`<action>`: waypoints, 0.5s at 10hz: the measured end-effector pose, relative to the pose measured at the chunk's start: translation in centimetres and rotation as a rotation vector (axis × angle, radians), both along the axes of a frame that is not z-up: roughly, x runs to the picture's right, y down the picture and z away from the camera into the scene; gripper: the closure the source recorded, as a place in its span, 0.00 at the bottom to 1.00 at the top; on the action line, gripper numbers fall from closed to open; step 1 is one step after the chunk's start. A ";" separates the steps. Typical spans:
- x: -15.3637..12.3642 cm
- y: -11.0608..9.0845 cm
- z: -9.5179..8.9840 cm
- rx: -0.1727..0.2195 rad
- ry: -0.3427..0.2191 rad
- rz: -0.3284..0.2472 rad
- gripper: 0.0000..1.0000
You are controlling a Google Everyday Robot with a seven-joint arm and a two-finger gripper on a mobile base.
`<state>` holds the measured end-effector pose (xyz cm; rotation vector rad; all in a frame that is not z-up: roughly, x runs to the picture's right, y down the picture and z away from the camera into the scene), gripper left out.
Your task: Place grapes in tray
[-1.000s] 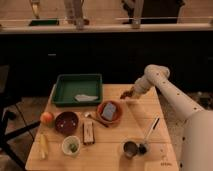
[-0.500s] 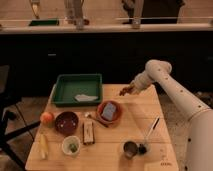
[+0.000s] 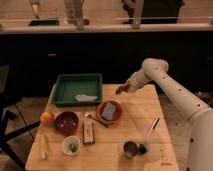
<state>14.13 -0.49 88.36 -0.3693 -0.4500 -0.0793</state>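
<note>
No readable text, labels, brands or numbers anywhere, faint dark marks at the near right corner of the table point(image 3: 165, 159) (too small to make out), claw point(image 3: 120, 90) hovering above the table's far right part, unmarked

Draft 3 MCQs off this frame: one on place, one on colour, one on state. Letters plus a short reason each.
1. Where is the tool?
A. Over the table right of the tray
B. Inside the tray
C. Above the apple

2. What colour is the tray?
A. Orange
B. Green
C. Dark red

3. What lies in the tray?
A. A pale flat item, no grapes
B. A bunch of grapes
C. The metal cup

Answers:
1 A, the tool hangs beyond the tray's right wall.
2 B, its walls and floor are green.
3 A, only the pale item lies on its floor; something dark sits at the tool.
</note>
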 end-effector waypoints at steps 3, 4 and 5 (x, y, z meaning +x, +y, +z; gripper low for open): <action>-1.6 -0.7 -0.6 0.035 -0.027 -0.034 1.00; -2.2 -1.0 -0.8 0.045 -0.034 -0.042 1.00; -3.2 -1.1 -0.9 0.053 -0.044 -0.053 1.00</action>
